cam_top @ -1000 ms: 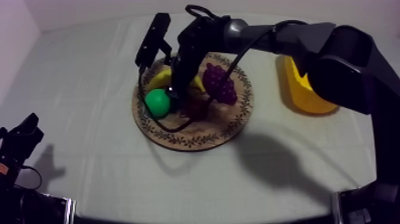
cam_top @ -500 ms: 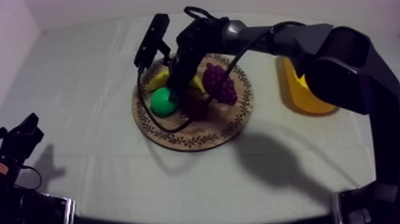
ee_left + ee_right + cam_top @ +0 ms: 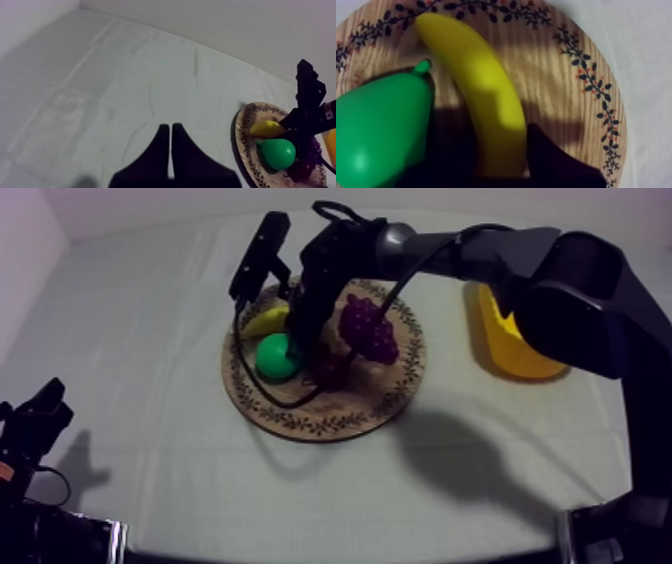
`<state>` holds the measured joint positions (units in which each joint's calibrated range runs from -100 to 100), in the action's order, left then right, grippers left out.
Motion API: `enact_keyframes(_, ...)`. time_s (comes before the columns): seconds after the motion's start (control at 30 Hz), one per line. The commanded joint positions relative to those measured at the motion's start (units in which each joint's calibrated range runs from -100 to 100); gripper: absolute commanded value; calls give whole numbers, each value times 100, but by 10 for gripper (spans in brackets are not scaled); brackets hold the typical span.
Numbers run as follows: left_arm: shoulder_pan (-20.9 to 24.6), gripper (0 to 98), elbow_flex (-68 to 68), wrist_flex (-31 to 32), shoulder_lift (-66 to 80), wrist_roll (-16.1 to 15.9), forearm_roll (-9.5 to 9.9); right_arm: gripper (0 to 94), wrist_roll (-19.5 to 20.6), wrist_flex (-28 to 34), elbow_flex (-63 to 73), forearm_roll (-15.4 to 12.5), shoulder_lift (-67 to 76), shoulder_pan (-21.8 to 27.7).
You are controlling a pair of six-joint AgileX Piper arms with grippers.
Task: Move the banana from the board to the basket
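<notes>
Top view: set above the table (image 3: 150,438), looking down at a slant from the near side toward the far edge; wooden board (image 3: 325,413) mid-scene, yellow basket (image 3: 510,338) at far right. Left wrist view: low at near left, facing across toward the board, well apart from it. Right wrist view: close above the board, looking down on banana (image 3: 481,95) and pear (image 3: 381,130). Shared by all three: board, banana, pear.

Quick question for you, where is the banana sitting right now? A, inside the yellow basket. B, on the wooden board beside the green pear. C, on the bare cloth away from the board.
B: the banana lies on the wooden board right beside the pear, while the yellow basket stands well apart from the board.
</notes>
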<state>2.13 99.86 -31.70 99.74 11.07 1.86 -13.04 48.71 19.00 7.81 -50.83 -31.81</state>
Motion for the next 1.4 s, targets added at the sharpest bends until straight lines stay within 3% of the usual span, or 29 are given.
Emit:
enact_keyframes(0.0,0,1,3,1,1,-1,2,304,29,10,27,33,39,4)
enact_keyframes(0.8,0,1,3,1,1,-1,2,264,340,228,26,200,805,256)
enact_keyframes(1.1,0,1,3,1,1,-1,2,262,476,677,382,237,1647,817)
enact_keyframes(1.37,0,1,3,1,1,-1,2,258,919,1074,538,416,2510,1659)
